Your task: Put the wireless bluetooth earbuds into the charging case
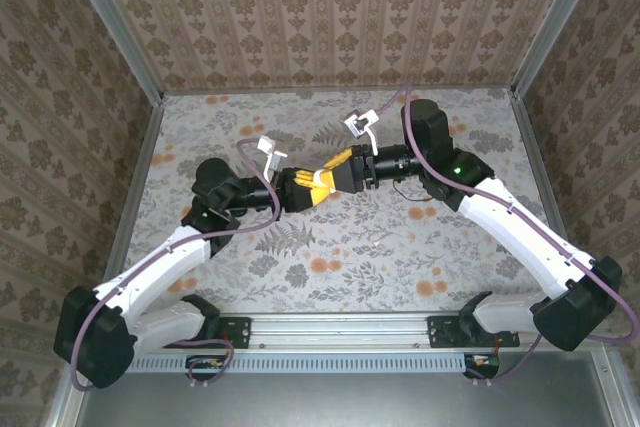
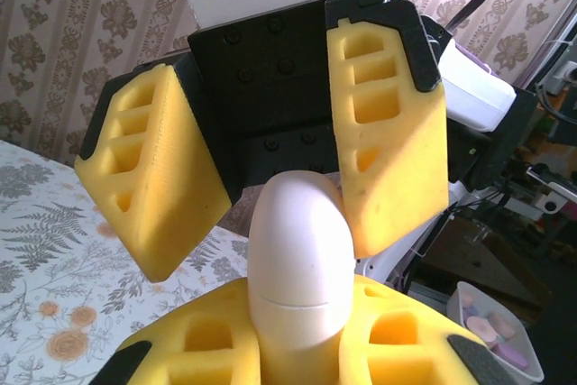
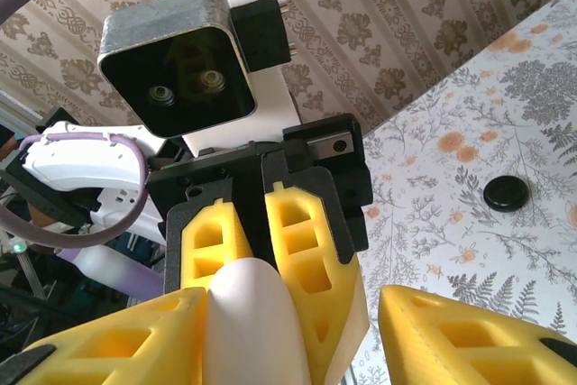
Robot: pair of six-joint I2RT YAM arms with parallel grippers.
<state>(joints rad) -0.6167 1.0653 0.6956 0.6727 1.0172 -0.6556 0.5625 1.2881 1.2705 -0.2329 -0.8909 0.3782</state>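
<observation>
The white charging case (image 2: 300,250) has its lid seam closed and stands between the yellow pads of my left gripper (image 2: 300,317), which is shut on its lower half. My right gripper (image 3: 297,349) faces it head-on with its jaws apart. One of its fingers (image 2: 388,142) touches the case's top and the other (image 2: 149,200) stands clear. In the top view the left gripper (image 1: 300,188) and the right gripper (image 1: 337,173) meet above mid-table with the case (image 1: 318,180) between them. A small black rounded piece (image 3: 505,193), possibly an earbud, lies on the table.
The floral tablecloth (image 1: 350,247) covers the table, with patterned walls on three sides. A small tub of pastel pieces (image 2: 500,331) sits off to the right in the left wrist view. Cables loop off both wrists.
</observation>
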